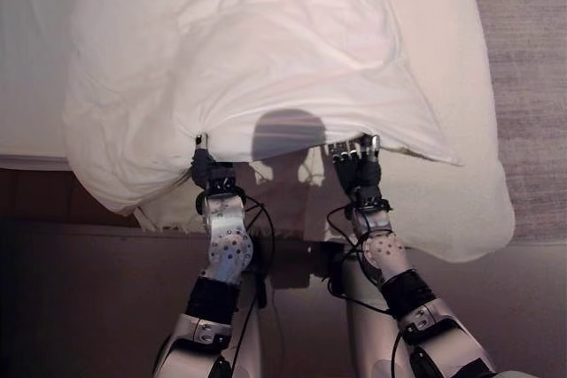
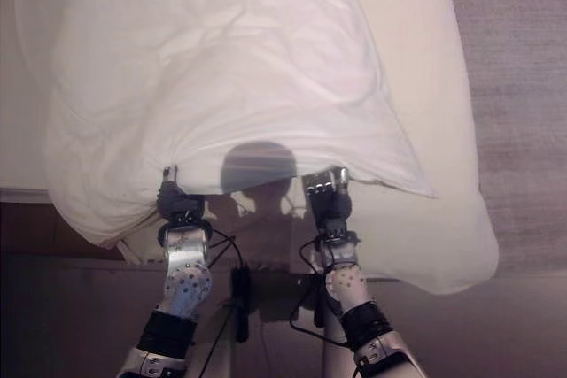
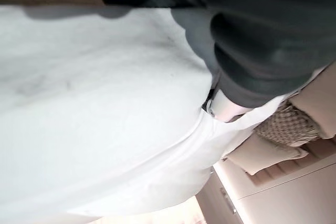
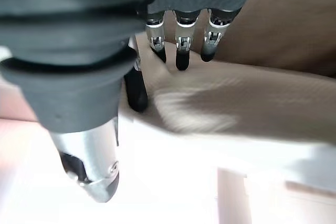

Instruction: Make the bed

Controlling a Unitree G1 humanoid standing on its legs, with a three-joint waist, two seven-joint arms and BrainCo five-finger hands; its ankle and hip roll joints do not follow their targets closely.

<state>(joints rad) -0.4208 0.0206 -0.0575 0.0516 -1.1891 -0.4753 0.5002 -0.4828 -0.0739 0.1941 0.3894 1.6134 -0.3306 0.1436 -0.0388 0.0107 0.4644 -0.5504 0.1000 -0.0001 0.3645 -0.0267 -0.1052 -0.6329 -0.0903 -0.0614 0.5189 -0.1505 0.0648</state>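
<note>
Bedding: a white duvet point(image 1: 239, 59) is bunched on the bed point(image 1: 443, 68), its near edge overhanging. Left hand point(image 1: 203, 165) pinches that edge in its closed fingers; right hand point(image 1: 356, 162) rests with straight fingers against the edge, so the duvet could slip off.

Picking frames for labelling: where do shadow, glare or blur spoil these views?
Left eye view: a dark shadow falls on the duvet edge between the hands. Right wrist view: the right hand is blurred, bright glare below. Left wrist view: soft, the white cloth lacks detail.

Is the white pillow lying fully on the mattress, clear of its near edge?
No: in the left eye view the pillow hangs past the mattress's near edge at its left corner.
</note>
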